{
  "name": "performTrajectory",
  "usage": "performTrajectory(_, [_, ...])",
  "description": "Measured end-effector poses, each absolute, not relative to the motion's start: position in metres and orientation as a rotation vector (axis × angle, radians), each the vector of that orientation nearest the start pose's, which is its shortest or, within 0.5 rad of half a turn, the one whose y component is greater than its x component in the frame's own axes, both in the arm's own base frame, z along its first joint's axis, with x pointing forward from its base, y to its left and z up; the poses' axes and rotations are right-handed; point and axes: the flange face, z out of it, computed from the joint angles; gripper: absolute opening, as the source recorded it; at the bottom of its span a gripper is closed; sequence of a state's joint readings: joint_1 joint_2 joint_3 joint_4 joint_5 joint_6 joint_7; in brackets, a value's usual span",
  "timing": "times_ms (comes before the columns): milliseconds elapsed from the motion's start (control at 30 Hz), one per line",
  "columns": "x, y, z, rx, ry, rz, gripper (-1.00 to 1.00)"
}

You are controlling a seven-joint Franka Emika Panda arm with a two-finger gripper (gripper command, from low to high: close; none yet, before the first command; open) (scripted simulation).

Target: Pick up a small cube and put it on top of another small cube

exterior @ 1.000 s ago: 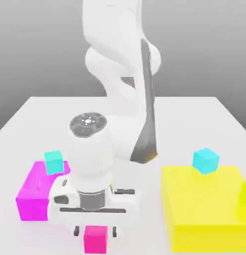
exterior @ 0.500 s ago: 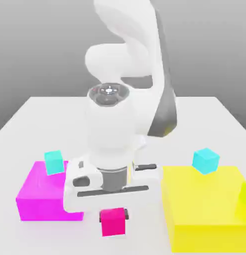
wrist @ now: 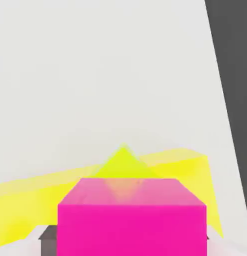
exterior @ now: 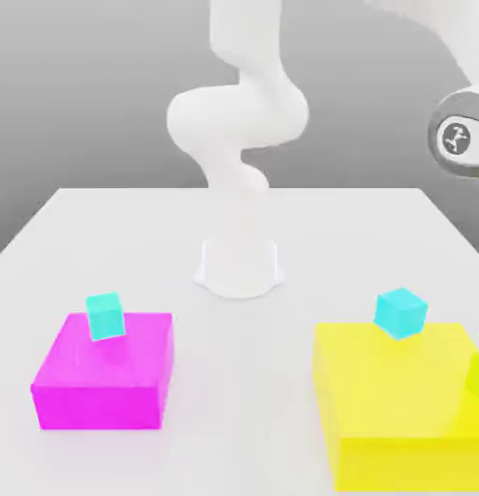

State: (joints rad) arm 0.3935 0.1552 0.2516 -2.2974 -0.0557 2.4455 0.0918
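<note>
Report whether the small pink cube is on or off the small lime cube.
Cannot tell. The small magenta-pink cube is over the small lime-green cube, lined up with it, but any contact between them is hidden.

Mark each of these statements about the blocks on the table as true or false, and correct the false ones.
1. A small cyan cube sits on the large magenta block. True.
2. The large yellow block is at the exterior view's left. False: it is at the right.
3. In the hand view, the small magenta-pink cube is in front of the small lime cube. True.
4. No cube sits on the yellow block. False: a cyan cube does.
</note>
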Motion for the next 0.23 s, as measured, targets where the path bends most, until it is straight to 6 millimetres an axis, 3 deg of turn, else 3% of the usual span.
performTrajectory(133, [0.42,0.317,0.279,-3.002,-0.923,0.002,1.0])
performTrajectory(233, [0.42,0.318,0.313,-3.002,-0.928,0.0,1.0])
